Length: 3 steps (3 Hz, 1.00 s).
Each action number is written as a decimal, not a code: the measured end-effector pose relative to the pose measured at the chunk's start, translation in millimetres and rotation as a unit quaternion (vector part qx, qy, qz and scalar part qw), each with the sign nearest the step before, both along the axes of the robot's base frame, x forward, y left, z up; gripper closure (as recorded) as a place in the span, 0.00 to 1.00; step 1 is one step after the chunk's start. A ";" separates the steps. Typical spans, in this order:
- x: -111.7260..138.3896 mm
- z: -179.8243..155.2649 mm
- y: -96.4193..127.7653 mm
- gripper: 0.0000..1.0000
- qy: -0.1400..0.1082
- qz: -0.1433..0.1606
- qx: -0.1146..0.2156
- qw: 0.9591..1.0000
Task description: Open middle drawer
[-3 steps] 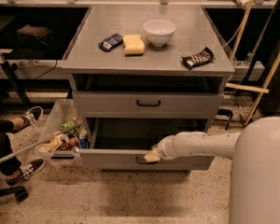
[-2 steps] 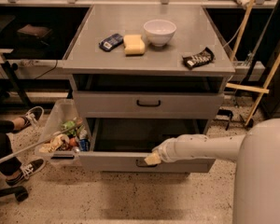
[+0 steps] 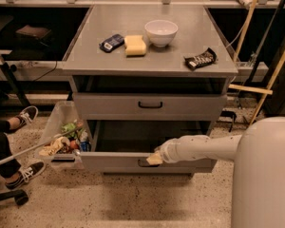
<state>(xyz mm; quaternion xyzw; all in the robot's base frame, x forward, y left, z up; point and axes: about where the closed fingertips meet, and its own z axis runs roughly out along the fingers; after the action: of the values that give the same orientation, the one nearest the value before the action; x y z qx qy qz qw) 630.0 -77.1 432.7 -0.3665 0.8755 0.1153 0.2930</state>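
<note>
Hardly any change over the last second. Kept the hand (image 3: 154, 159) at the front of the middle drawer (image 3: 118, 161), which was already drawn well out beneath the closed top drawer (image 3: 180, 106). Could not tell whether clamped there or loose. Judged the opening all but done, with only release and withdrawal left.

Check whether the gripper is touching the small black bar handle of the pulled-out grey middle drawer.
Cannot tell. In the camera view the gripper covers the right end of the black bar handle on the grey middle drawer, hiding any contact.
</note>
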 end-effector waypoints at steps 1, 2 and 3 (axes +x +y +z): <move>2.4 3.9 0.7 1.00 -0.006 0.002 -0.005 1.000; -0.2 4.2 0.2 1.00 -0.008 0.001 -0.005 1.000; -6.9 11.3 0.4 1.00 -0.010 -0.013 0.008 1.000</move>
<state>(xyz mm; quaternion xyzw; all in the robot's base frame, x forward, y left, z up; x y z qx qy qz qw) 623.1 -76.7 444.0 -0.3540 0.8763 0.1148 0.3060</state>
